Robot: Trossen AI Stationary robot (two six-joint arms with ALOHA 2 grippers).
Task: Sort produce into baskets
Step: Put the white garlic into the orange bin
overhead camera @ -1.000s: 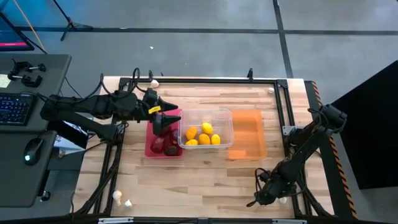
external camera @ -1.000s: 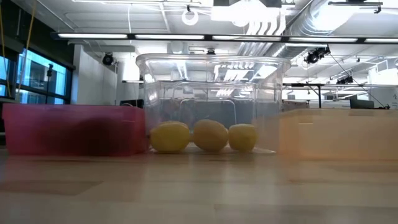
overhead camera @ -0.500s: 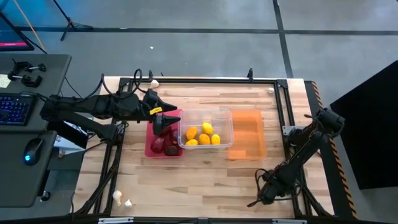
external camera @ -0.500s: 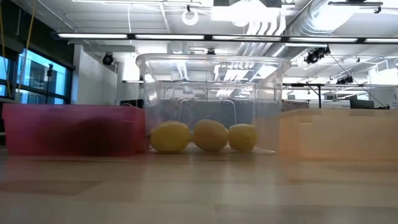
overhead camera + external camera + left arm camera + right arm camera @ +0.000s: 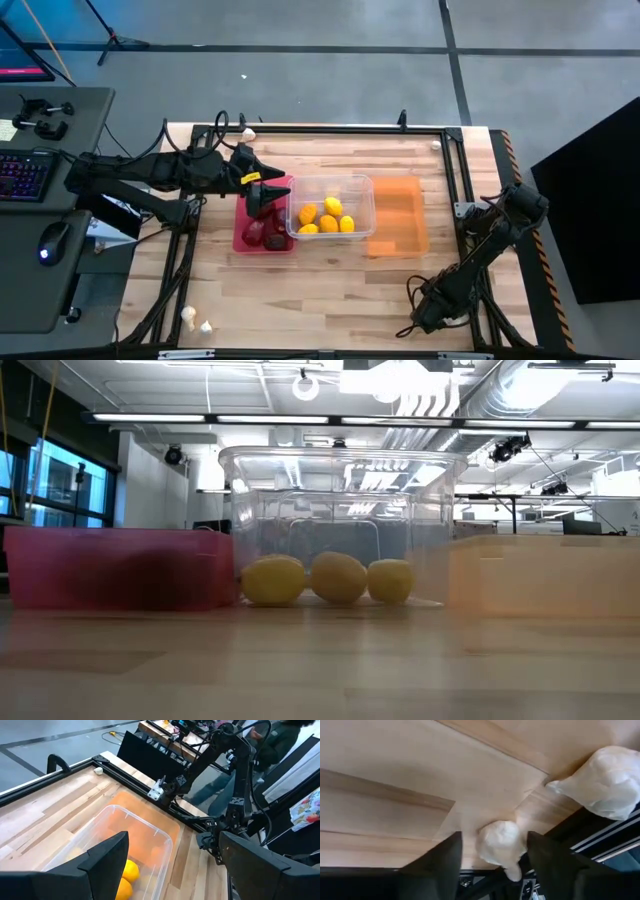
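With its fingers apart around a garlic bulb (image 5: 501, 844) at the bench's near-right corner, the right gripper (image 5: 492, 857) must clamp, then lift toward the orange basket (image 5: 398, 216).

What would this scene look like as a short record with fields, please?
setting: wooden table with three trays side by side
red tray: dark red lumps
clear tray: yellow lemons
orange tray: no produce visible
loose garlic: two bulbs at the near left corner, one at the far left edge
left end effector: open, over the red tray
right end effector: at the near right corner, fingers either side of a garlic bulb; another bulb beside it
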